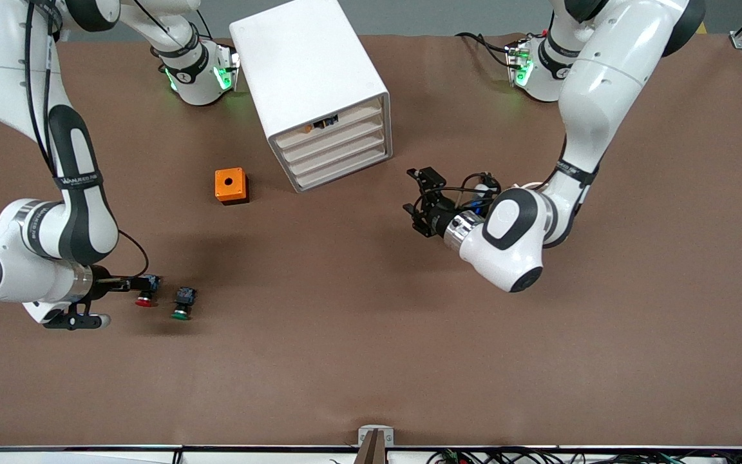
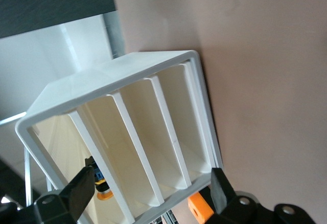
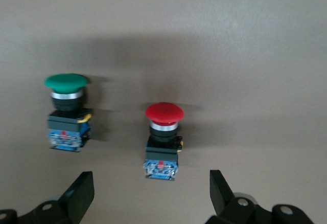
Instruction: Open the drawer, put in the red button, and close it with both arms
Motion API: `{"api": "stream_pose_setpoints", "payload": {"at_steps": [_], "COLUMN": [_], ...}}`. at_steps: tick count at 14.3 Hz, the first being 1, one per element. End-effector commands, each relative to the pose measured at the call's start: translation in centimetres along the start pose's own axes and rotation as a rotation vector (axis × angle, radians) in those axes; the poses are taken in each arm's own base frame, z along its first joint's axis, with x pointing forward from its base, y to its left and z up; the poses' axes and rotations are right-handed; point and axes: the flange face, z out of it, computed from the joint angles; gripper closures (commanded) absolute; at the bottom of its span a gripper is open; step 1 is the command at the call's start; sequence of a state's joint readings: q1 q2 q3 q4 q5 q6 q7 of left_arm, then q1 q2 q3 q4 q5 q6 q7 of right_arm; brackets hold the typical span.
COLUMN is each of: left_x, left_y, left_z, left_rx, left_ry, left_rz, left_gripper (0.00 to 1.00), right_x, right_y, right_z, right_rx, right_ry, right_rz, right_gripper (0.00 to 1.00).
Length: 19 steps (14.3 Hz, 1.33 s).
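Note:
The white cabinet (image 1: 310, 71) stands at the middle of the table, nearer to the arms' bases. Its second drawer from the top (image 1: 339, 143) sits flush with the others; it also shows in the left wrist view (image 2: 138, 132). The red button (image 1: 147, 293) lies on the table toward the right arm's end, cap toward the front camera. My right gripper (image 1: 120, 299) is open, a short way above the table, with the red button (image 3: 163, 132) just ahead of its fingertips (image 3: 82, 191). My left gripper (image 1: 415, 200) is open and empty, facing the cabinet front (image 2: 168, 203) from a short way off.
A green-capped button (image 1: 182, 304) lies beside the red one (image 3: 66, 111). An orange box (image 1: 231, 185) sits beside the cabinet, toward the right arm's end. A small orange-capped thing (image 2: 103, 189) shows in the top drawer's slot.

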State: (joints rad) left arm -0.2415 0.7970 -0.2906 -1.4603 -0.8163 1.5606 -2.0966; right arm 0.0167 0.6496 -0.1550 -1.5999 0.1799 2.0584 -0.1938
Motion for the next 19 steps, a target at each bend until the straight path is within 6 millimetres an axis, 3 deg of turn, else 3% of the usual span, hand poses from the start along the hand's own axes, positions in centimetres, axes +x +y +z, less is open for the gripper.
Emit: {"api": "stream_pose_setpoints", "payload": {"at_steps": [1,4,6,8,10,11,12,14,16,19], "left_x": [-1.4,-2.4,-2.9,-3.0,-2.9,-2.9,-2.8,-2.7,-2.5,-2.4], "left_y": [0.6,-0.1,-0.7,-0.7,-0.4,-0.4,-0.7,-1.3,-1.7,-2.1], "left_z": [3.3,7.9,9.9,11.1,13.1,13.9,15.4,17.3,19.1,20.6], "left_rx": [0.089,0.151,0.168,0.183,0.199,0.204,0.215,0.243,0.262,0.278], "left_ry": [-0.004,0.050,0.081,0.093,0.117,0.128,0.151,0.191,0.223,0.239], "left_rz": [-0.073,-0.073,-0.079,-0.088,-0.098,-0.103,-0.108,-0.108,-0.114,-0.124], "left_gripper": [0.00,0.00,0.00,0.09,0.11,0.20,0.24,0.26,0.30,0.51], "right_x": [0.1,0.5,0.0,-0.4,-0.7,-0.7,-0.7,-0.7,-0.7,-0.7], "right_y": [1.0,1.6,1.3,1.2,1.3,1.1,1.0,0.8,0.8,0.8], "right_z": [1.3,3.6,4.9,5.7,6.4,6.4,6.5,6.3,6.1,6.0], "right_rx": [0.044,0.028,0.083,0.123,0.124,0.122,0.121,0.114,0.112,0.113], "right_ry": [-0.006,0.029,0.028,0.021,0.007,0.005,0.002,0.000,0.001,0.003], "right_rz": [-0.002,0.014,0.069,0.103,0.105,0.101,0.098,0.092,0.090,0.089], "right_gripper": [0.00,0.00,0.00,0.00,0.00,0.00,0.15,0.62,1.00,1.00]}}
